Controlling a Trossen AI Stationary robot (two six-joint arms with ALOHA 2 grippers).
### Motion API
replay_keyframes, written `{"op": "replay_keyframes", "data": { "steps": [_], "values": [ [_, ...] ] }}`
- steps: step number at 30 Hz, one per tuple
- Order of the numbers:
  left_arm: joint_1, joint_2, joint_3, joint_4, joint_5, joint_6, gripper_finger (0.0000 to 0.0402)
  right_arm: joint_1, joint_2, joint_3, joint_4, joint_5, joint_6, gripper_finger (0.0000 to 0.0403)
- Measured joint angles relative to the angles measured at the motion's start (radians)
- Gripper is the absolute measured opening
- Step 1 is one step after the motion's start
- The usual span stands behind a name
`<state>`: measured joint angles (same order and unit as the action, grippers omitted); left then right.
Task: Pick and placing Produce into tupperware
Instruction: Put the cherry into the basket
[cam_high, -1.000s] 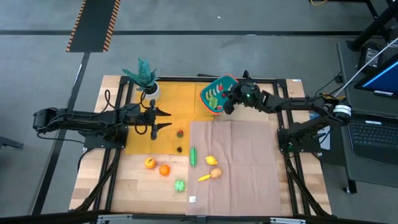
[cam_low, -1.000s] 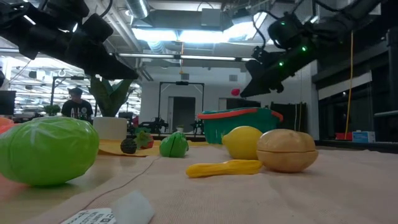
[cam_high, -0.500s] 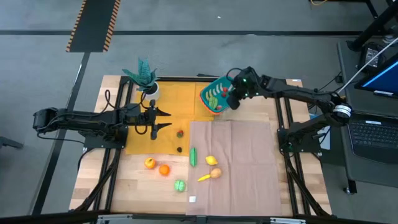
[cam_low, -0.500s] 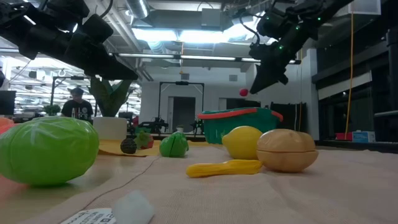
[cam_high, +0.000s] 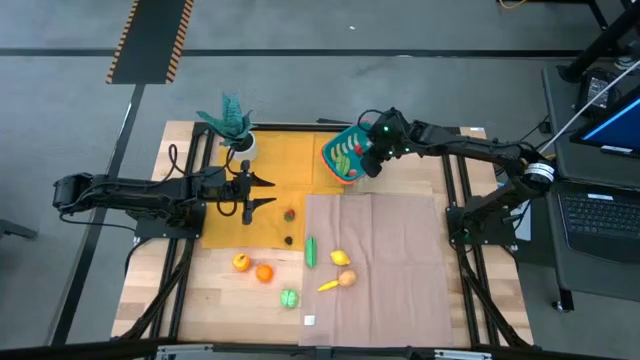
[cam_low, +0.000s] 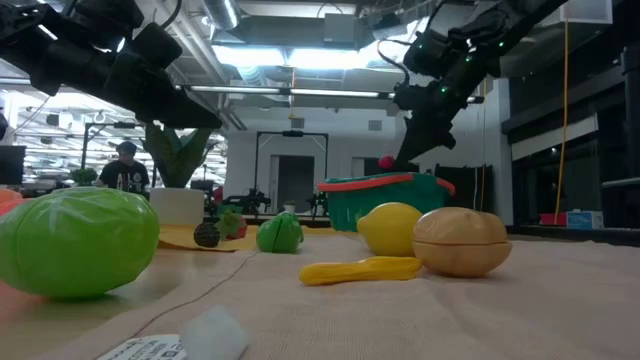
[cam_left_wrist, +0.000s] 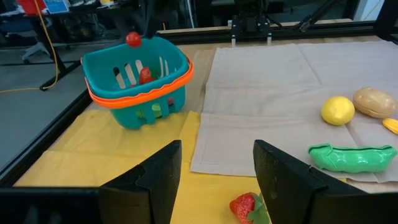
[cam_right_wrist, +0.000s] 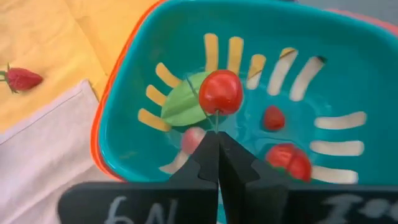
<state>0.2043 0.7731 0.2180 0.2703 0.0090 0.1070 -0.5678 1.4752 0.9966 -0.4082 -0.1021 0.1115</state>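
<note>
While the right gripper (cam_right_wrist: 217, 140) has stayed over the tupperware (cam_high: 350, 152) since a sec ago, it's clenched on the thin stem of a red cherry (cam_right_wrist: 220, 91), now hanging just above the rim, so drop looks imminent. Other produce lies inside already. Left gripper (cam_left_wrist: 214, 168) waits beside the tupperware, half parted, empty. Stem barely visible; pieces inside hard to ID.

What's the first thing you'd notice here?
The right gripper hangs over the teal tupperware at the table's far side, pinching a small red cherry by its stem. Nearer the front, a yellow lemon and other toy produce lie scattered on the brown cloth.
</note>
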Motion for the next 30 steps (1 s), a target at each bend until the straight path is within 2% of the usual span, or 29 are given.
{"op": "replay_keyframes", "data": {
  "steps": [8,13,23,30],
  "values": [
    [0.0,0.0,0.0,0.0,0.0,0.0,0.0192,-0.006,0.122,0.002,0.072,-0.052,-0.007,0.0],
    [0.0,0.0,0.0,0.0,0.0,0.0,0.0192,-0.012,0.201,0.056,0.062,-0.057,-0.018,0.0],
    [0.0,0.0,0.0,0.0,0.0,0.0,0.0192,-0.011,0.306,0.183,-0.092,-0.059,-0.077,0.0],
    [0.0,0.0,0.0,-0.006,0.0,0.0,0.0192,-0.011,0.318,0.201,-0.111,-0.059,-0.094,0.0]
  ]
}}
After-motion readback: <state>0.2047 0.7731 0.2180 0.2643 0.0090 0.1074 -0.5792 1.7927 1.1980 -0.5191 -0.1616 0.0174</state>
